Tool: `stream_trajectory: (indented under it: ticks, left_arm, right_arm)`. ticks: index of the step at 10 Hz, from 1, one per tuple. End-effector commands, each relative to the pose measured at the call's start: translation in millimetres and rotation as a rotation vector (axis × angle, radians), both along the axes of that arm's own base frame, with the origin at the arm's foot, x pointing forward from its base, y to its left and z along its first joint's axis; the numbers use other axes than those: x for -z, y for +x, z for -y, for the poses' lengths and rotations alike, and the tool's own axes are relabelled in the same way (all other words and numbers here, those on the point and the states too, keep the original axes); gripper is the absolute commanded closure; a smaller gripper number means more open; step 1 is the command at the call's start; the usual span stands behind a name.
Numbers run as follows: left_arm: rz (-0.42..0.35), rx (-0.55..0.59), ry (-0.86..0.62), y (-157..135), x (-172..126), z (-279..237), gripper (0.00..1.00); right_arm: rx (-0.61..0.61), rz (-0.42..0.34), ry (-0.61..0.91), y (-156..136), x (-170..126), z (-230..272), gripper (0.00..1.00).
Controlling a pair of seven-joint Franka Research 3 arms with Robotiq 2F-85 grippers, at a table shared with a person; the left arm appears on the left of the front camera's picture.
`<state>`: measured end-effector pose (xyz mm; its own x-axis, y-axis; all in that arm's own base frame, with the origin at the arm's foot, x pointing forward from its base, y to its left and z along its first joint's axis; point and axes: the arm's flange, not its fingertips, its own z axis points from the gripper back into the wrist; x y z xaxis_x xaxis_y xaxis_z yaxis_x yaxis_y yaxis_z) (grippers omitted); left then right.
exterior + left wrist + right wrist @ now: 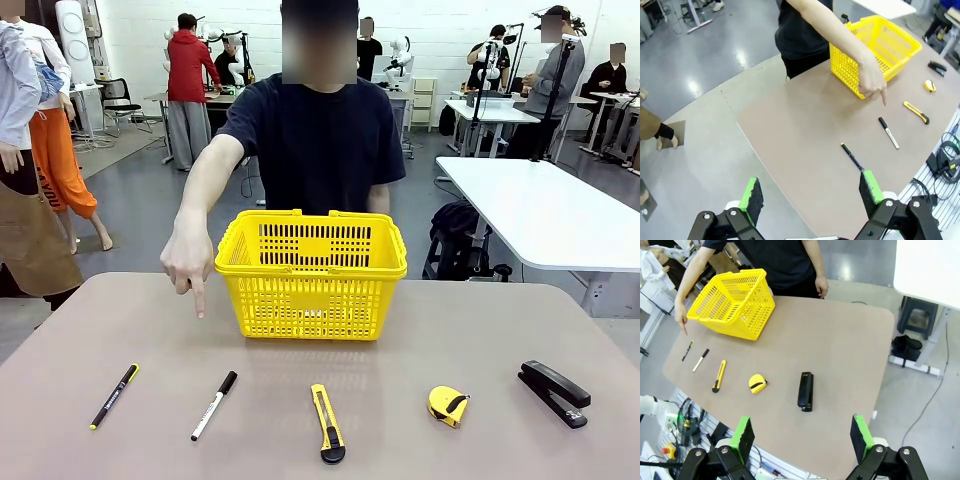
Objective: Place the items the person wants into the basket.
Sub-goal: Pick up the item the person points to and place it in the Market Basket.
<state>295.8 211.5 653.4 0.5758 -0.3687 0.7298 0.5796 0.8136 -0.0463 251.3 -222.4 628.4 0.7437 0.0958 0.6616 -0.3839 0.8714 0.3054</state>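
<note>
The yellow basket (312,273) stands at the table's far middle, in front of the person (315,130) in a navy T-shirt. The person's hand (188,258) points a finger down at the table left of the basket, above the pens. In a near row lie the black pen (114,396), the white marker (214,405) and the tape measure (448,405). My left gripper (812,192) hangs open high over the table's left edge, pen (852,156) and marker (888,132) ahead. My right gripper (802,435) is open above the near right edge, tape measure (757,383) ahead.
A yellow utility knife (327,423) lies between marker and tape measure. A black stapler (553,393) rests at the near right. A white table (545,205) stands behind on the right. Other people stand farther back.
</note>
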Motion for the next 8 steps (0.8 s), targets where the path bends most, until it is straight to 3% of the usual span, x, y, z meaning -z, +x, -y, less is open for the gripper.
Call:
stream_trajectory:
  ticks: [1, 2, 4, 7, 8]
  left_arm:
    - [-0.047, 0.121, 0.193, 9, -3, 88, 0.00]
    - [-0.097, 0.178, 0.289, 14, 7, 143, 0.00]
    - [-0.251, 0.162, 0.467, 27, 59, 244, 0.00]
    - [-0.439, 0.052, 0.580, 28, 147, 317, 0.00]
    - [-0.465, 0.008, 0.581, 19, 168, 334, 0.00]
  right_arm:
    - [-0.008, 0.001, -0.005, 0, 1, 0, 0.00]
    - [-0.008, 0.001, -0.005, 0, 1, 0, 0.00]
    - [-0.008, 0.001, -0.005, 0, 1, 0, 0.00]
    - [-0.008, 0.001, -0.005, 0, 1, 0, 0.00]
    - [-0.008, 0.001, -0.005, 0, 1, 0, 0.00]
